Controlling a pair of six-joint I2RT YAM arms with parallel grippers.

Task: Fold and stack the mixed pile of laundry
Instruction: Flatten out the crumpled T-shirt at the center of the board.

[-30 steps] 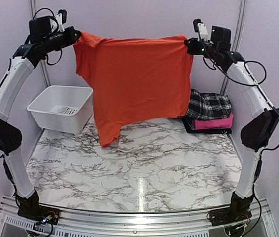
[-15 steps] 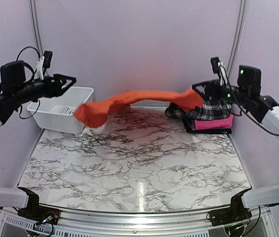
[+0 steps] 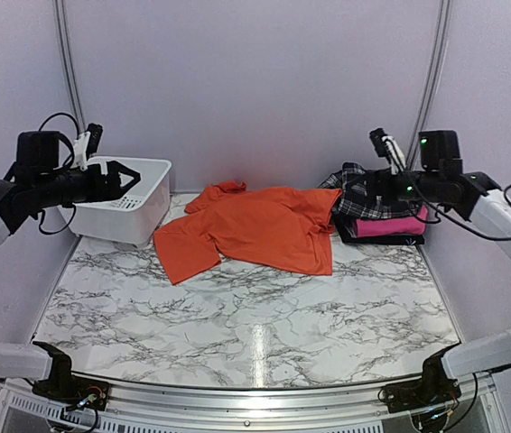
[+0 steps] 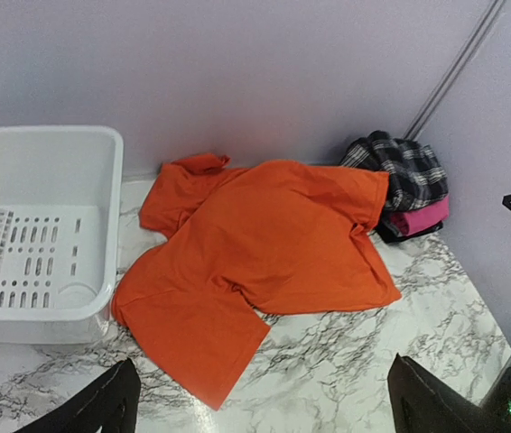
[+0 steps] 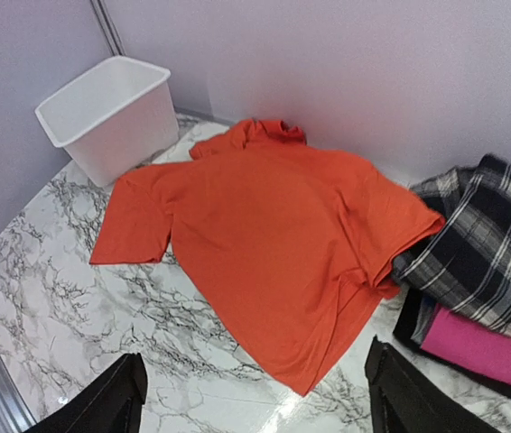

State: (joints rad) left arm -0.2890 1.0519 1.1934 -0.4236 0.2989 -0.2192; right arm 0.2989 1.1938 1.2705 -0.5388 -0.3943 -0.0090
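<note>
Fabric of the orange t-shirt (image 3: pixel 255 230) looks light and limp. It lies rumpled on the table (image 3: pixel 255 334), so I'd pinch its shoulder corners. I count one t-shirt, one plaid shirt (image 3: pixel 377 198) atop one pink garment (image 3: pixel 391 225), and one white bin (image 3: pixel 134 212). Left gripper (image 3: pixel 127 178) and right gripper (image 3: pixel 368 187) both gape wide, empty.

Marble table (image 3: pixel 255 334): orange t-shirt (image 3: pixel 255 230), white bin (image 3: pixel 122 221)
</note>
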